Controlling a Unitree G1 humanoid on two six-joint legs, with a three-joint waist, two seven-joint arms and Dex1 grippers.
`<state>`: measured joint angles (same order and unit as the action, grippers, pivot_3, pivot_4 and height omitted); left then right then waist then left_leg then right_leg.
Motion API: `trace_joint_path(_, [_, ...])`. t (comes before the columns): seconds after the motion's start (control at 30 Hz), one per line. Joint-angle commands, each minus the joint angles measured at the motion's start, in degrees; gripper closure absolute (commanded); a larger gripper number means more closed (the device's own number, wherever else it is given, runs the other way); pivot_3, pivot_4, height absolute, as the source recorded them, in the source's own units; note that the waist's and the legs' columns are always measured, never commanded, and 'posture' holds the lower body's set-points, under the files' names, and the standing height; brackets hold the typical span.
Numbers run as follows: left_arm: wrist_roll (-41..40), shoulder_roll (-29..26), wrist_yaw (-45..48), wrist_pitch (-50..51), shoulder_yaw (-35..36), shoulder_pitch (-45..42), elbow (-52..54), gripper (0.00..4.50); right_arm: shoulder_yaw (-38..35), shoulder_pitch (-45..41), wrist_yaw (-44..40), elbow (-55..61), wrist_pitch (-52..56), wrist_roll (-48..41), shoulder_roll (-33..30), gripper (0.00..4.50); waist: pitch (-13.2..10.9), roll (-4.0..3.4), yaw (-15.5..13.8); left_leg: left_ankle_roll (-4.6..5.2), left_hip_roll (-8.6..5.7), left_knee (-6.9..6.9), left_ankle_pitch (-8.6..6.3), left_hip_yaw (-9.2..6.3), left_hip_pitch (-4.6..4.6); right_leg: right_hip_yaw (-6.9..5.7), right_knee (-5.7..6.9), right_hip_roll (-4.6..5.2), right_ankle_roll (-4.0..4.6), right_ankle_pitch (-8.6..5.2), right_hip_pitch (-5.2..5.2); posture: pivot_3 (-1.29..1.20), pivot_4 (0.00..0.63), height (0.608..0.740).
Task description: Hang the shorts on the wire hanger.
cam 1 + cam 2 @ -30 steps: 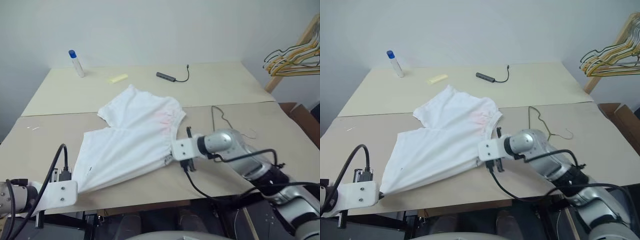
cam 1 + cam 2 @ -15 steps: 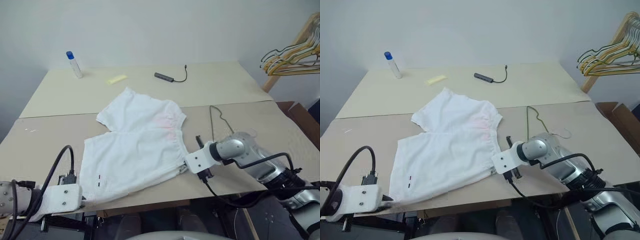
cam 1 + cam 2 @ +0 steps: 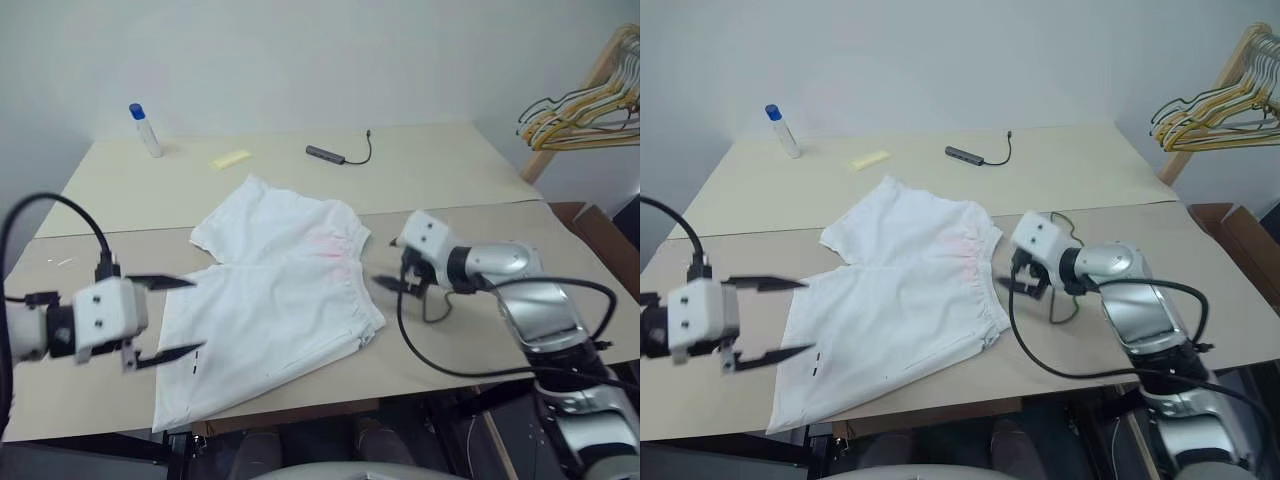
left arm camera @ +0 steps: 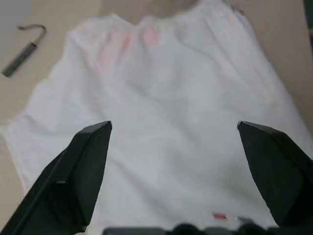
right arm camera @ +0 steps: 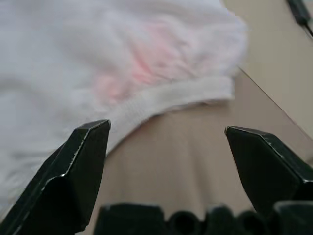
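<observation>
Now the shorts [image 3: 277,300] lie flat and free on the table [image 3: 450,175]. I judge them light and limp, so I'd pinch the gathered waistband. My wire hanger [image 3: 1072,262] sits partly hidden behind my right gripper [image 3: 392,283], just beside that waistband. My left gripper [image 3: 172,318] hovers over the leg hem. Both stand wide apart, holding nothing.

shorts [image 3: 275,300] left of wire hanger [image 3: 437,300]

My left gripper [image 3: 172,317] hangs at eight o'clock, fingers spread wide. My right gripper [image 3: 385,283] at three o'clock gapes too, empty.
</observation>
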<state>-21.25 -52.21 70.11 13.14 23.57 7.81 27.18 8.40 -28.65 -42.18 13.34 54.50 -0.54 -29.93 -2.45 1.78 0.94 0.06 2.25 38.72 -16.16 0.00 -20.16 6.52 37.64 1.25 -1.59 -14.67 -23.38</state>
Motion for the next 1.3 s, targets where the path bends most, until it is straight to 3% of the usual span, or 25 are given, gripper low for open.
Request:
trace_joint_path(0.03, [-2.82,2.19,-2.87,1.58,-4.87,-4.58,-0.21,0.02,-4.48,-0.78,11.08,-0.69,10.45,2.32,5.51,0.03,0.00,0.00,0.21,-0.02,-0.03,0.01,-0.01,0.00,-0.05,0.01,0.02,0.01,-0.01,0.00,-0.05,0.00,0.000,0.740])
trace_joint_path(0.13, [-5.00,3.76,-3.59,3.27,-8.72,-8.45,-0.11,0.02,-6.81,0.21,19.44,-2.33,12.15,3.71,12.04,0.03,0.00,0.00,1.09,-0.05,-0.08,0.02,-0.03,0.02,-0.18,0.11,0.06,0.03,-0.03,0.02,-0.21,-0.02,0.000,0.740])
trace_joint_path(0.33, [-7.39,3.52,-3.02,4.39,-12.07,-10.85,0.45,0.02,-10.84,0.49,28.32,-7.54,9.95,3.20,18.01,0.03,0.00,0.00,3.22,-0.05,-0.09,0.02,-0.03,0.00,-0.16,0.14,0.13,0.03,-0.07,0.01,-0.21,-0.03,0.000,0.740])
trace_joint_path(0.87, [-6.28,3.55,-3.37,2.84,-13.11,-10.97,-0.52,0.02,-12.41,0.40,26.32,-13.01,11.46,-4.20,18.01,0.03,0.00,-0.01,6.40,-0.05,-0.09,0.01,-0.03,-0.12,-0.09,0.12,0.05,0.02,-0.13,-0.02,-0.05,-0.02,0.000,0.740])
trace_joint_path(0.97, [-5.73,3.60,-3.49,2.41,-13.46,-10.74,-0.65,0.00,-10.71,0.21,26.04,-13.44,14.11,-4.61,17.39,0.57,0.00,-0.01,6.43,-0.05,-0.09,0.01,-0.03,-0.12,-0.06,0.12,0.05,0.02,-0.21,-0.07,-0.02,-0.02,0.000,0.740])
trace_joint_path(1.3, [-3.90,3.61,-4.31,1.00,-14.74,-10.72,-1.09,0.00,-7.32,0.69,27.12,-15.53,16.10,-3.40,15.85,3.85,0.15,0.16,6.43,-0.05,-0.07,-0.01,-0.03,-0.17,0.04,0.06,0.00,0.01,-0.34,-0.15,0.15,-0.02,0.000,0.740])
